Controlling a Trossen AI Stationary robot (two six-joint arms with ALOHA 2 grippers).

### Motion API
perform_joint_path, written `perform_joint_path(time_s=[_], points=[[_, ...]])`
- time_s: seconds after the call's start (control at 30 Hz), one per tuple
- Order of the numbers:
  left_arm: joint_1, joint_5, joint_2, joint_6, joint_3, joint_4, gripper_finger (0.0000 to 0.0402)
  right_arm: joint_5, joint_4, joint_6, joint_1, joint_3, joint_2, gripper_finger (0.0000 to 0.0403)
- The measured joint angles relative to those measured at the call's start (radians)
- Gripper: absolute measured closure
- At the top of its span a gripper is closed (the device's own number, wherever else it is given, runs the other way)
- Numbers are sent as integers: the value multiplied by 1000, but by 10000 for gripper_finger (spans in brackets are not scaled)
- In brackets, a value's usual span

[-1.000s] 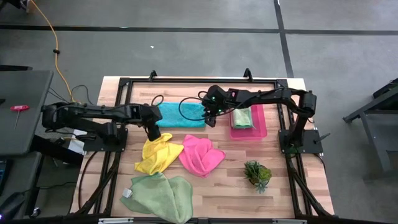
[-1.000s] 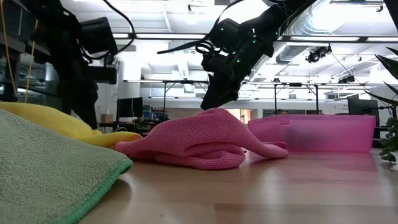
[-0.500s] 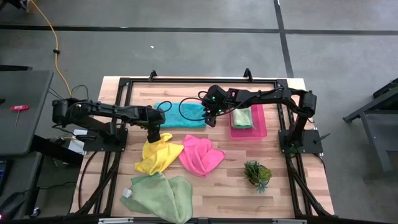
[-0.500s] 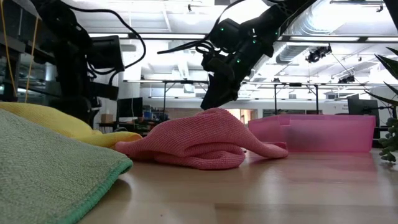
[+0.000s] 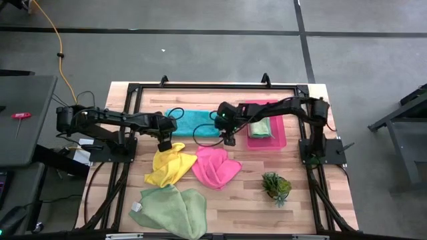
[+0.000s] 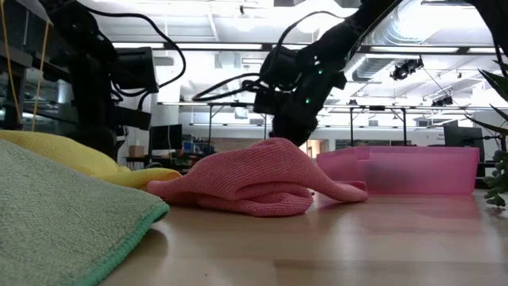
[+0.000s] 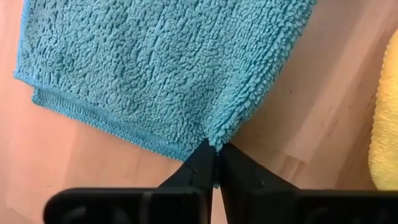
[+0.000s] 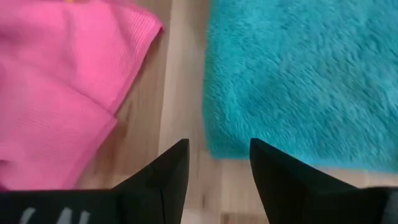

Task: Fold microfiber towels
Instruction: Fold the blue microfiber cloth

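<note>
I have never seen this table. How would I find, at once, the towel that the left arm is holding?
Look at the wooden table from above and find the pink tray near its far right side. Left of that tray lies the teal towel, spread flat between both arms, its corner pinched by the left gripper. It is the only blue-green towel; the others are yellow, pink and pale green.

no readable text, no brands, no numbers, no signs anywhere

High view looks straight down, low view level along the tabletop, wrist views close; all but the left wrist view share the pink towel [image 5: 215, 166]
</note>
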Motion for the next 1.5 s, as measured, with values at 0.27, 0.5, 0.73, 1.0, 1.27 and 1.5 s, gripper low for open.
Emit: perform_joint_path(time_s=[0.27,0.5,0.73,1.0,1.27,1.5], points=[[0,9,0,0,0,0,400,130,29,-146,69,0,42,245],[0,11,0,-3,0,0,401,231,31,-175,109,4,72,305],[0,76,-1,-73,1,-2,401,228,4,-36,114,4,70,393],[-1,275,0,-184,78,-150,401,50,-112,194,65,-1,-25,401],[21,282,-11,-184,185,-263,402,-21,-130,392,-14,-2,-70,402],[87,211,-12,-215,191,-258,402,-33,-106,464,-33,-2,-70,402]])
